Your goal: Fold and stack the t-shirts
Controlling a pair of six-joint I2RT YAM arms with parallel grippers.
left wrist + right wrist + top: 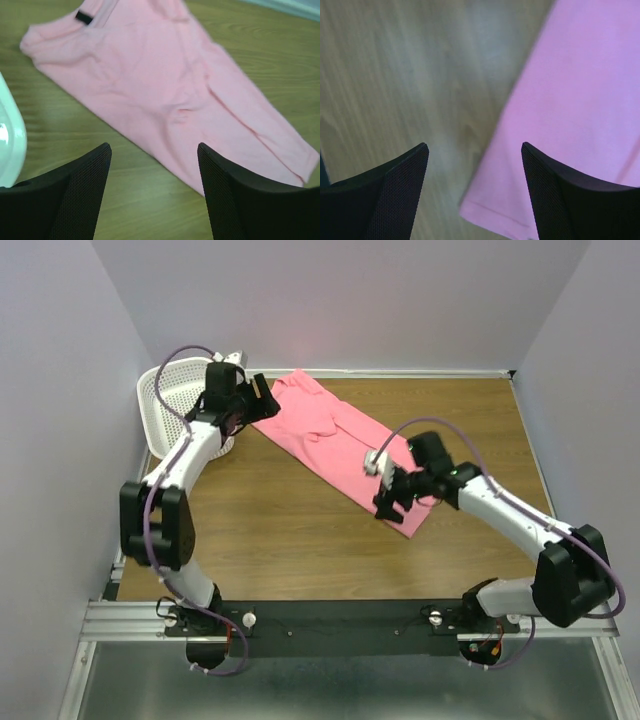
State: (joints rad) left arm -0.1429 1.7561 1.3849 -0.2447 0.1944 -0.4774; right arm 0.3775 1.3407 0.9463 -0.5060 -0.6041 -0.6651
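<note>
Pink t-shirt (330, 435) flat on table (250, 530), white basket (165, 390) near its collar, left tool (154, 150) wide, right tool (475, 147) wide

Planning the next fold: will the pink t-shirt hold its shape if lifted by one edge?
Probably not: the pink t-shirt lies flat with soft creases, so likely droops. Looks thin, probably light; may slide on the smooth table.

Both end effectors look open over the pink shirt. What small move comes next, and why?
Probably lower the right end effector onto the t-shirt at its hem corner and close: it lies in a long strip, ungripped, and that corner sits just below.
</note>
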